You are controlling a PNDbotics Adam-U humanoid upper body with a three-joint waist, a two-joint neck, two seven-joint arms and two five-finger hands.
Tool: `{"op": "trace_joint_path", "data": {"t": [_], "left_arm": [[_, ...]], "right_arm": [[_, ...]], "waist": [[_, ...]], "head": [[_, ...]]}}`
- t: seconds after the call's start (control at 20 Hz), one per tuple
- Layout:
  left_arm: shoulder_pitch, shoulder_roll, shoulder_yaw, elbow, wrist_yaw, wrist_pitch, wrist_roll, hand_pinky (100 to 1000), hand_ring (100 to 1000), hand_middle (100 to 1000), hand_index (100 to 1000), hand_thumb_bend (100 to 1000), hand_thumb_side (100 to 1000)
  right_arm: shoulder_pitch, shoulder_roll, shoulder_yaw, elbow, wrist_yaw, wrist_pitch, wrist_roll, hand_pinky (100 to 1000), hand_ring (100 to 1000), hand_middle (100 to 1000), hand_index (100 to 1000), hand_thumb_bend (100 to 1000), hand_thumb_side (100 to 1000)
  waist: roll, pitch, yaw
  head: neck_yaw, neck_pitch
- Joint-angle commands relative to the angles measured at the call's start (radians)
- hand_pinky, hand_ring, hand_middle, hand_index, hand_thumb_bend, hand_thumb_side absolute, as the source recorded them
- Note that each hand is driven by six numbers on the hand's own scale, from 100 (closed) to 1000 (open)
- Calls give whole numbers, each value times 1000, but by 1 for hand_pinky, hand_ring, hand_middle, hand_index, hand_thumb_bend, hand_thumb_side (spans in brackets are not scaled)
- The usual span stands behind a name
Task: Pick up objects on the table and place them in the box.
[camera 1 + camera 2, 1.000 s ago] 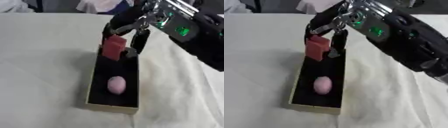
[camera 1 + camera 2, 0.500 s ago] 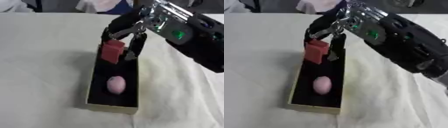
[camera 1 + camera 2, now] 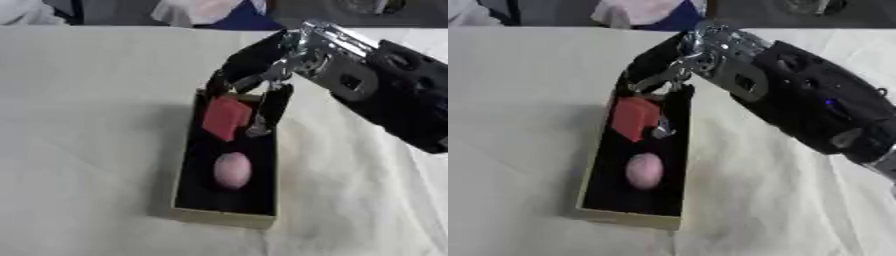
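The right hand (image 3: pixel 255 82) has opened to release the red block (image 3: pixel 227 117) inside the box (image 3: pixel 187 165), beyond the pink egg (image 3: pixel 232 170).

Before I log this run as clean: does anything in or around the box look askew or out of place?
Only the red block: it sits tilted in the far end of the long black-lined box, between the right hand's open fingers, not lying flat. The pink egg-shaped object rests on the box floor. Nothing looks spilled or damaged.
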Motion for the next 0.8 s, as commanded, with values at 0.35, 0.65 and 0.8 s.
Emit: {"op": "trace_joint_path", "data": {"t": [0.35, 0.65, 0.8], "left_arm": [[-9, 17, 8, -10, 1, -1, -1, 747, 847, 798, 922, 320, 1000], [-10, 16, 8, -9, 1, -1, -2, 747, 847, 797, 922, 321, 1000], [-9, 17, 9, -9, 1, -2, -1, 747, 847, 794, 922, 319, 1000]], "right_arm": [[-2, -30, -73, -32, 37, -88, 120, 818, 855, 838, 921, 283, 454], [6, -41, -70, -48, 35, -108, 120, 857, 900, 867, 977, 295, 542], [8, -45, -74, -48, 35, -120, 120, 857, 898, 860, 979, 308, 549]], "waist": [[2, -19, -6], [1, -21, -6], [1, -21, -7]], "head": [[3, -9], [1, -12], [0, -11]]}}
